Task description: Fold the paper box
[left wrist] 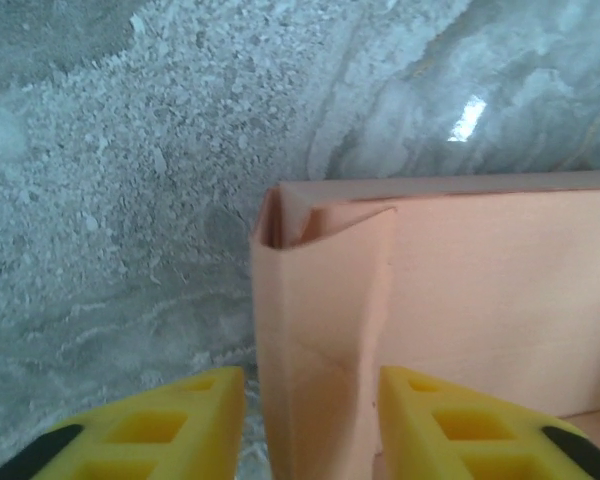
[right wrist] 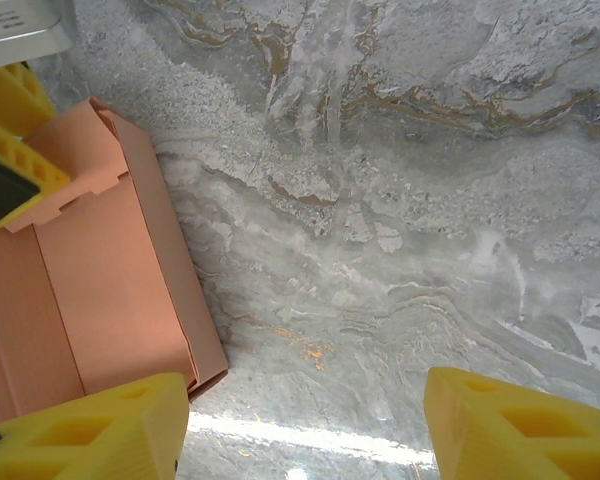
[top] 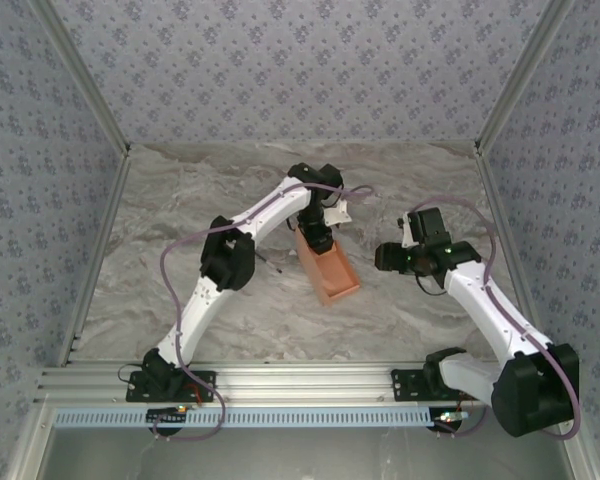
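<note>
Yellow fingers (left wrist: 180, 425) of the left gripper (left wrist: 313, 430) sit at the bottom of the left wrist view, one on each side of an upright corner of the paper box (left wrist: 480, 290). The jaws stand narrow, with the salmon-orange cardboard between them, not yet pinched. The folded end wall rises between the pads, its top edge doubled over and gaping a little at the corner. A longer side wall runs off to the right. The grey marbled table (left wrist: 130, 150) lies behind it.

From above, the left arm reaches from its base at the near left and bends at a dark elbow joint. It then stretches diagonally to the middle of the table, where its wrist turns steeply down onto the far end of the box. The box lies near the table's centre, a long narrow shape set at an angle, its near end swung toward the right.

The right arm rises from its base at the near right and folds over a large dark elbow. It then runs up and leftward to the right gripper (top: 388, 257), which hangs near the box's right side and apart from it. Its jaws are spread wide, with bare table between them. In the right wrist view the box's near corner sits just beside the left-hand finger, but I cannot tell whether the two touch.
</note>
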Available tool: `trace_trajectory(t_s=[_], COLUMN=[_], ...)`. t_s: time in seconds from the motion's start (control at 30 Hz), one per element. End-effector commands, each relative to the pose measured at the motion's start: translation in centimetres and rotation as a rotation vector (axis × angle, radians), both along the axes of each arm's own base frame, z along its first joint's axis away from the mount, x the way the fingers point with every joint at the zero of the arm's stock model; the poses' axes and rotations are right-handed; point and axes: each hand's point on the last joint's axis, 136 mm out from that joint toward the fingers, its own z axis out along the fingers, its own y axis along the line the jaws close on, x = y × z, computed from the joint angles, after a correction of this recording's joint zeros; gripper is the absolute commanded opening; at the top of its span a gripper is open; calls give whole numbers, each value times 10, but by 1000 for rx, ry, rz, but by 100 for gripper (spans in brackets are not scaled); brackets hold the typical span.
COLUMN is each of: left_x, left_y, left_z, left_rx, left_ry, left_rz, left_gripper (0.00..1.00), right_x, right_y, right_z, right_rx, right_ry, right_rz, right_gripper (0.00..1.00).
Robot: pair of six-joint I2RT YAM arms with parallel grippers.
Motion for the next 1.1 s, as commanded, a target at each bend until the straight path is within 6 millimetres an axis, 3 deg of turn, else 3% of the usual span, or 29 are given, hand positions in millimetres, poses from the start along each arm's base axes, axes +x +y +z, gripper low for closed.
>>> trace_trajectory(t_s=[0.0,0.2,0.5,1.07], left_x=[6,11,22,34], left_y=[-8,-2,5,-2], left_z=[5,-9,-26,-21], left_rx=[-46,-6,63,71], left_ry=[-10,-25,-127,-397], left_rz=[-22,-34,-43,-125], left_gripper=[32,17,4,2], right_x=[-2,-3,-6,-4], right_y=[1,-1,-3,-4], right_z=[-7,-9,-15,-15], right_rx=[5,-3,-5,17], right_ry=[14,17,30,18], right_rz=[20,22,21,13], right_gripper=[65,65,65,65])
